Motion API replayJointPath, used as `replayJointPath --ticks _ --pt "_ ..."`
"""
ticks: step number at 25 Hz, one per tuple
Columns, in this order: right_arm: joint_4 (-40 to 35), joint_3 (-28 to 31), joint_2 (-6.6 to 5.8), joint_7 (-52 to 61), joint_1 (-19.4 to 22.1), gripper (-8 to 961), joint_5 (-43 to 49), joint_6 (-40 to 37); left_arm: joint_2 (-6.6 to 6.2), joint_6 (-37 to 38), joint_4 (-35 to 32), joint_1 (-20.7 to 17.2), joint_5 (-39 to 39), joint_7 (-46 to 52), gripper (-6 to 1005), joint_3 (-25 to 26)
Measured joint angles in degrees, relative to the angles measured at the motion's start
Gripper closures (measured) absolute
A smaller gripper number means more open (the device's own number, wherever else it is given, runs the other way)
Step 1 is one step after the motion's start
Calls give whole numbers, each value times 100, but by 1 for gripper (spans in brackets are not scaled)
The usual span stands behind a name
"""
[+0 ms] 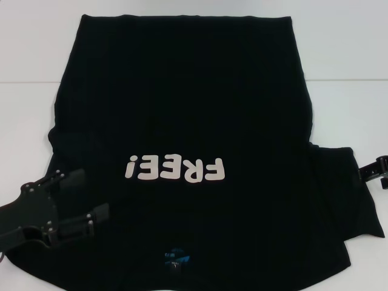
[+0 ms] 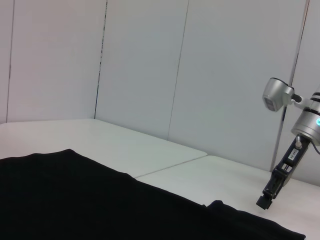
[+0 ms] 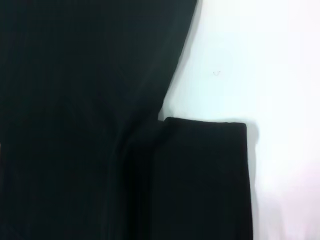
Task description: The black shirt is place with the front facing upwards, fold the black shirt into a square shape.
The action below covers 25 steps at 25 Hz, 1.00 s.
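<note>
Head view puts the left claw at about eight o'clock in the picture, low over the shirt's left sleeve area, its two black fingers spread apart with nothing between them; whether the tips touch the cloth I cannot tell. Outward from it lies the black shirt, spread flat on the white desk with its front up, the pale "FREE!" lettering reading upside down just right of the left claw, toward three o'clock from it. The small blue neck label sits at six o'clock near the lower edge of the picture, so the collar is nearest the robot and the hem runs along twelve o'clock. The shirt's right sleeve reaches out flat toward four o'clock. Just beyond that sleeve's edge, at three o'clock, the right claw shows only in part at the border of the picture, and I cannot tell how its fingers stand. Left wrist view shows the right claw hanging tip-down just above the desk, near the sleeve's corner but apart from it
</note>
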<state>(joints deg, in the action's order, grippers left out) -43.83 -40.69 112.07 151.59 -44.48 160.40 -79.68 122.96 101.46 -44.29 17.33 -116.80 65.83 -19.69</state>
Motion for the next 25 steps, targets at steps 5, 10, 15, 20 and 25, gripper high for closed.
replayJointPath --ticks 5,10,15,20,25 --pt "75 -6 7 0 -22 188 0 76 -5 6 0 -2 0 0 64 0" --pt "222 -57 12 2 -82 188 0 151 -8 6 0 -2 0 0 64 0" --pt "296 -111 28 2 -128 188 0 181 -9 6 0 -2 0 0 64 0" --pt "308 -155 43 9 -131 188 0 200 -9 6 0 -2 0 0 64 0" --pt "308 -167 38 11 -131 188 0 202 -9 6 0 -5 0 0 64 0"
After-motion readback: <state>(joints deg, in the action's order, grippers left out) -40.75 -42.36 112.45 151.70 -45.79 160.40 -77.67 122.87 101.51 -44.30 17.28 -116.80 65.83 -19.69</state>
